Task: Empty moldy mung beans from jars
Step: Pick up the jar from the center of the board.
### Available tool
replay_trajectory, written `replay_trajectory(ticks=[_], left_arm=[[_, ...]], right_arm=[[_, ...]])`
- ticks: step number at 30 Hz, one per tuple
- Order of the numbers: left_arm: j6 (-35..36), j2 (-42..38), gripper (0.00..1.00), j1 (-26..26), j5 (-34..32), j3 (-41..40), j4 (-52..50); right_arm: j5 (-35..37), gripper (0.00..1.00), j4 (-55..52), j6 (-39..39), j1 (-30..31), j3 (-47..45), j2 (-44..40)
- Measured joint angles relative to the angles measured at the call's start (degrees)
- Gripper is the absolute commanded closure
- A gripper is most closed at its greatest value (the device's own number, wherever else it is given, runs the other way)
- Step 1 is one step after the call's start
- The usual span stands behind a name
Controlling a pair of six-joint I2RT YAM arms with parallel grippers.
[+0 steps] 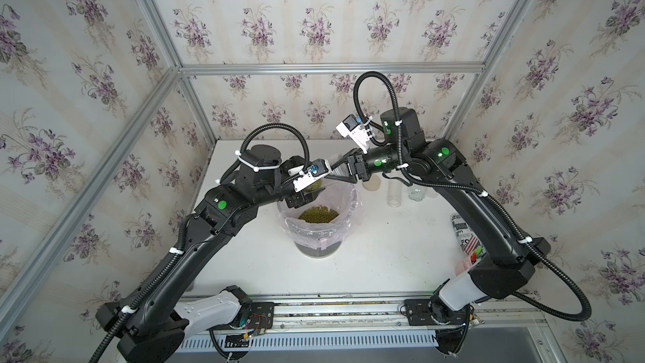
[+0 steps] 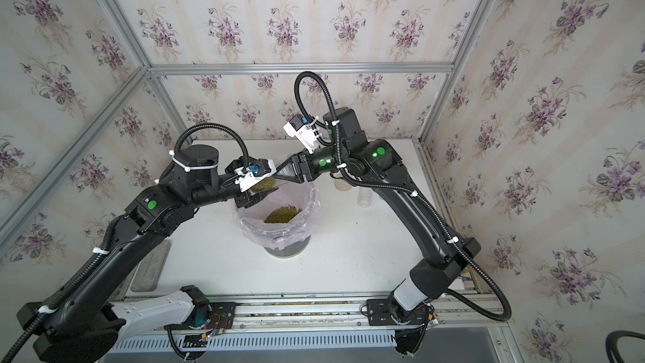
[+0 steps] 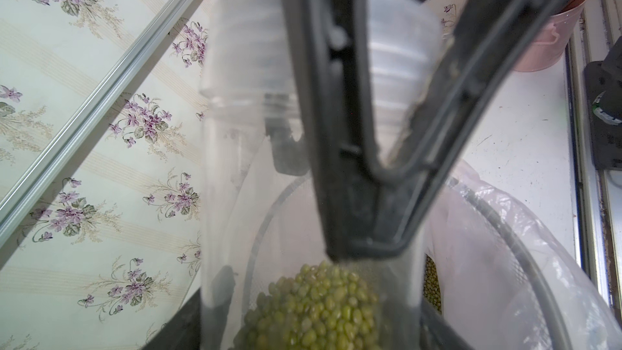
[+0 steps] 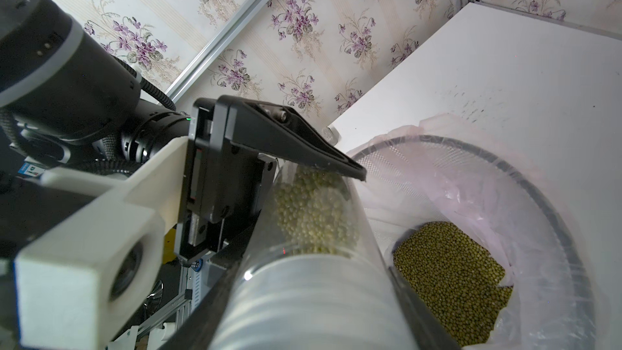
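Tool state: the left gripper (image 1: pixel 312 192) has its jaws drawn in around the body of a clear jar (image 4: pixel 316 227). One finger lies along the top of the wall and one sits beneath, both right at the plastic — whether they actually press on it I cannot tell. The right gripper (image 1: pixel 333 171) is set narrow and clamped on the jar's whitish lid (image 4: pixel 303 301), with a finger down either side.

The jar lies roughly level, spanning from one gripper to the other, over the far side of the basket's mouth. The lid is on. In the left wrist view the mung beans (image 3: pixel 319 308) are gathered at the end by the left gripper, and the stretch toward the lid is clear.

Below stands a mesh wastebasket (image 1: pixel 317 247), lined with a pale pink plastic bag (image 4: pixel 471 196), on the white table (image 1: pixel 384 267). A loose bean heap (image 1: pixel 318 214) lies in the bottom of the bag, yellowish green and grainy.

Behind the right arm an empty jar (image 1: pixel 394 193) stands upright and lidless. Just beside it is a tan round top (image 1: pixel 371 184), partly hidden by the gripper — a loose lid or a lidded jar, I cannot tell which. On the jar's other side is a small clear glass piece (image 1: pixel 417 195).

Nearer the right arm's base is a black-and-white printed can (image 1: pixel 461 230), half covered by the arm. A pink cup (image 3: pixel 552 45) stands at the table edge.
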Motion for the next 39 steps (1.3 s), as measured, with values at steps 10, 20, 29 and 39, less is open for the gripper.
replay_trajectory(ticks=[10,20,29,39], left_arm=[[0.7,0.0,0.41,-0.1,-0.2,0.0,0.0],[0.8,0.3,0.64,-0.1,-0.2,0.0,0.0],[0.9,0.5,0.88,-0.1,-0.2,0.0,0.0],[0.9,0.9,0.99,-0.1,0.0,0.1,0.1]], right_arm=[[0.0,0.62,0.0,-0.2,0.0,0.0,0.0],[0.0,0.58,0.0,-0.2,0.0,-0.2,0.0],[0.2,0.52,0.0,-0.2,0.0,-0.2,0.0],[0.6,0.36,0.0,0.2,0.0,-0.2,0.0]])
